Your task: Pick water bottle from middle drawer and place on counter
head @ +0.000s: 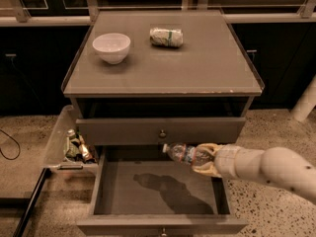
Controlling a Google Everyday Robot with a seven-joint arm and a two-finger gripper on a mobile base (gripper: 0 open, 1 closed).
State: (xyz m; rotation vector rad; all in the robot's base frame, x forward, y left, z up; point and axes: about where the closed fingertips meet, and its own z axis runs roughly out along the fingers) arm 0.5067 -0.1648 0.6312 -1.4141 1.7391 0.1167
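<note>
The water bottle (183,153), clear with a dark label band and a pale cap pointing left, lies sideways in my gripper (203,158). The gripper is shut on it and holds it well above the floor of the open middle drawer (153,189), about level with the closed drawer front above. The bottle's shadow falls on the drawer bottom. My white arm comes in from the right. The counter (163,68) is the grey cabinet top above.
On the counter stand a white bowl (111,47) at the back left and a white-and-green can on its side at the back middle. A clear side bin (69,144) on the left holds small brown bottles. The closed drawer front has a brass knob (162,133).
</note>
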